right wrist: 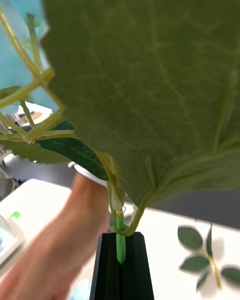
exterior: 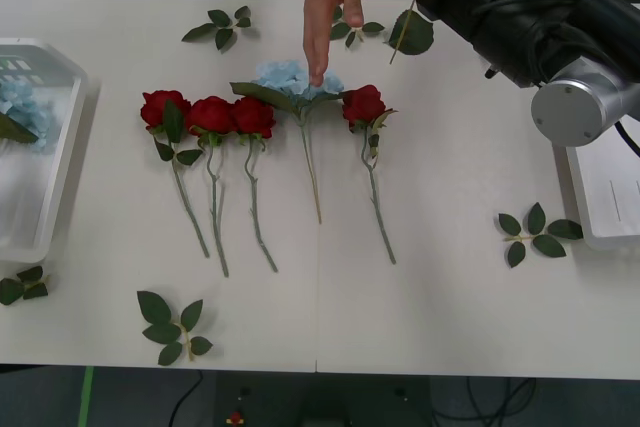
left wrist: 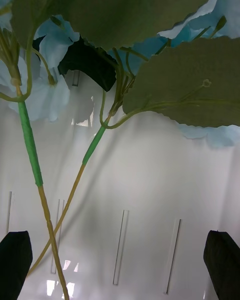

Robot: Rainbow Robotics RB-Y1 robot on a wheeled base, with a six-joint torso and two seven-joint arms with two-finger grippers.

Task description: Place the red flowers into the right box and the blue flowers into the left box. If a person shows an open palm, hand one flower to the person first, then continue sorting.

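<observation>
1. Beside the person's hand (exterior: 330, 2), on its right and close to it, my right gripper (right wrist: 120, 240) is clamped on the green stem of the held blue flower (right wrist: 150, 80). Its big leaf (exterior: 412, 33) hangs just beside that hand.
2. The stem's long axis runs straight out from my black fingers (right wrist: 137, 270), with the head beyond the leaf. From the wrist, the person's forearm sits just behind the stem.
3. The hand points fingers-down and touches the blue flower on the table (exterior: 290, 77). The palm is not offered open.
4. The right arm is plainly the nearer one. If this is a request, a handover means swinging the stem a little leftward toward the hand.
5. Well left of the hand, my left gripper (left wrist: 120, 265) is spread open above the left box (exterior: 62, 147), where blue flowers (left wrist: 45, 95) lie.
6. Four red flowers (exterior: 212, 115) lie in front of the hand, stems toward me. The right box (exterior: 600, 212) is well right of it.
</observation>
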